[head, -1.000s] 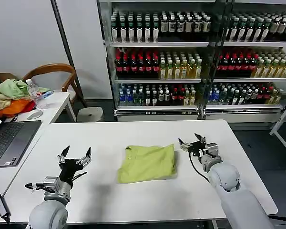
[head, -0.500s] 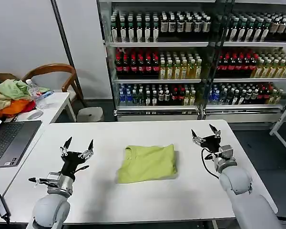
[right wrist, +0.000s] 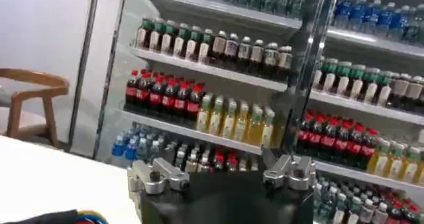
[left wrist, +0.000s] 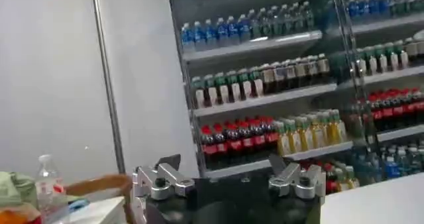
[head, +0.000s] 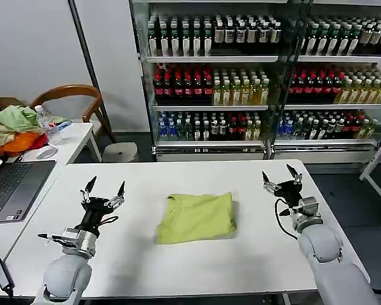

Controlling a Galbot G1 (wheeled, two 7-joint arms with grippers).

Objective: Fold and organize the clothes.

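The work surface was a white table (head: 178, 267) with rounded corners. Behind it stood glass-fronted drink shelves (head: 254, 76) stocked with rows of bottles. A second white desk (head: 66, 143) adjoined the table on the robot's left and carried a laptop (head: 13, 187), a water bottle (head: 44, 121) and a heap of pale green, beige and orange garments (head: 13, 130). A wooden chair (head: 73, 95) stood behind that desk.

The lime T-shirt (head: 197, 217) lay folded into a compact rectangle near the centre of the table, flat, with its neckline toward the robot's left. Bare tabletop surrounded it on all four sides, with the widest free strips to its left and right.

The left gripper (head: 103, 189) was held above the table, well apart from the shirt on its left side, fingers spread and pointing forward, holding nothing. The right gripper (head: 282, 178) was held above the table on the shirt's right side, also well apart from it, fingers spread and empty. Neither gripper touched the shirt or the tabletop.
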